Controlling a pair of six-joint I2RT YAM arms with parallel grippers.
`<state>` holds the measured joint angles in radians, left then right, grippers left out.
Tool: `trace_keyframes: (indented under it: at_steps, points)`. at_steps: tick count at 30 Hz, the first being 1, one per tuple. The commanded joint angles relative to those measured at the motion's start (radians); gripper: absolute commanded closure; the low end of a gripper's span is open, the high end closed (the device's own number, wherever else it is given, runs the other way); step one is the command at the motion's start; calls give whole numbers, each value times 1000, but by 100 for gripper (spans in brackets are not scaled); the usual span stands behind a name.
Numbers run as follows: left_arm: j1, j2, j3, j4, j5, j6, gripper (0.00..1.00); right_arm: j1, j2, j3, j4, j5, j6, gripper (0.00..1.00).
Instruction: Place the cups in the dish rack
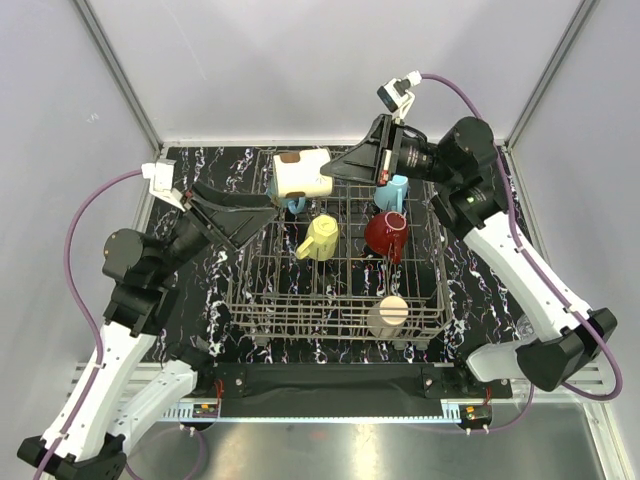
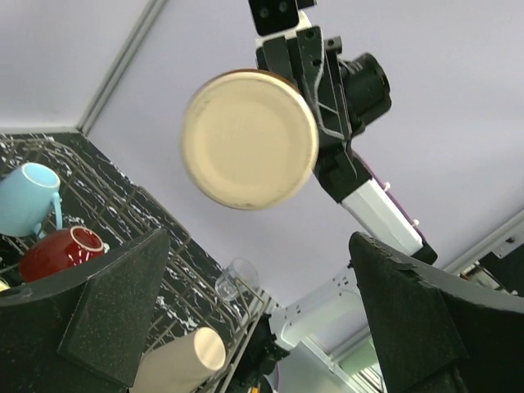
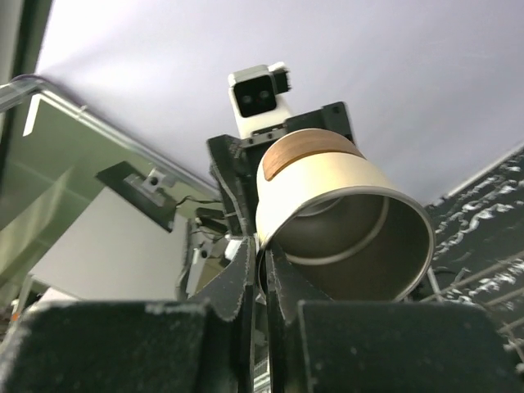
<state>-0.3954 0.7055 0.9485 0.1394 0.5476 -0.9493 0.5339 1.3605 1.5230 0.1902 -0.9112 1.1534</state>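
Observation:
The grey wire dish rack (image 1: 262, 312) stands mid-table. In it are a yellow-green mug (image 1: 320, 238), a red mug (image 1: 386, 233), a light blue mug (image 1: 394, 192) and a cream cup (image 1: 388, 315) standing upside down. My right gripper (image 1: 338, 168) is shut on the rim of a cream tumbler with a steel inside (image 1: 300, 175) (image 3: 344, 221) and holds it on its side above the rack's far left corner. My left gripper (image 1: 255, 212) is open and empty, just left of and below the tumbler, facing its base (image 2: 250, 139).
A small clear glass (image 2: 233, 278) shows in the left wrist view at the rack's edge. A light blue piece (image 1: 296, 205) shows under the held tumbler. The black marbled mat (image 1: 190, 330) lies under the rack. White walls close in the back and sides.

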Motion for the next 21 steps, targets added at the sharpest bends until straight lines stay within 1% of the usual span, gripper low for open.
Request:
trace_keyframes:
  at_steps: [1,3,9,18,20,21]
  points:
    - [-11,-14,-10,104,-81,30,1,31,-32,-27,263,-17,133,100]
    - [-16,-9,-5,120,-83,27,1,49,-29,-41,297,-11,167,100]
    - [-37,2,7,175,-103,14,1,92,-15,-50,302,3,160,100]
    - [-53,11,33,155,-120,14,1,141,9,-69,302,31,135,100]
    - [-54,11,41,140,-118,14,2,146,14,-67,302,31,132,100]
    - [-53,8,42,135,-118,17,6,147,15,-67,301,31,132,100]
